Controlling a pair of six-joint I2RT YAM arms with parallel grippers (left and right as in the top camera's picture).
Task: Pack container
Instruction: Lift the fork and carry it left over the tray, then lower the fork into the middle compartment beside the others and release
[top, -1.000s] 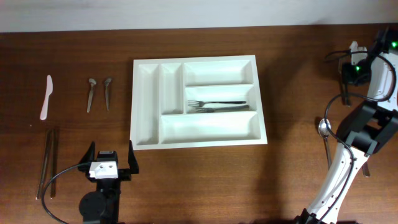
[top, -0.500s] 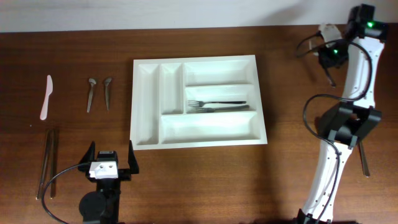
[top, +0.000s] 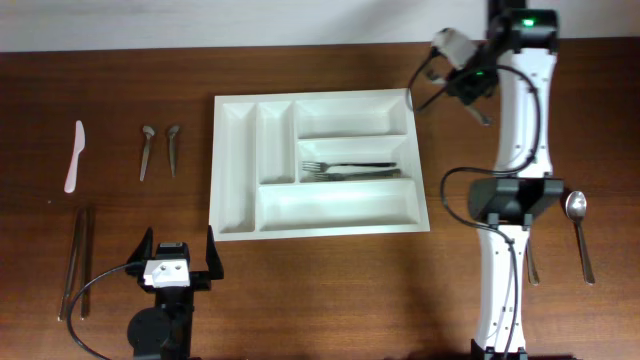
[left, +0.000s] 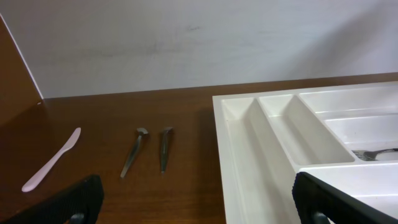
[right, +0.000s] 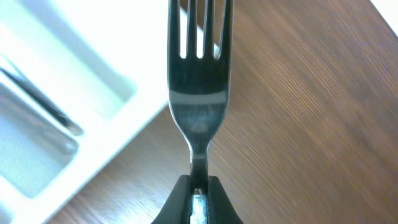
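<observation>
Since my left gripper (top: 178, 252) rests near the table's (top: 330, 290) front edge, jaws wide apart and just off the container's near-left corner, nothing threatens there. The container (top: 215, 165) lies mid-table, with two forks (top: 350, 168) in its middle long compartment. My right gripper (right: 198, 190) is clamped on a fork (right: 198, 93) by its thin stem, tines at the far-right corner. So narrow a pinch could let it swivel, or the tines could catch the rim. Rightward there is bare wood, and a spoon (top: 578, 215) lies well clear.
</observation>
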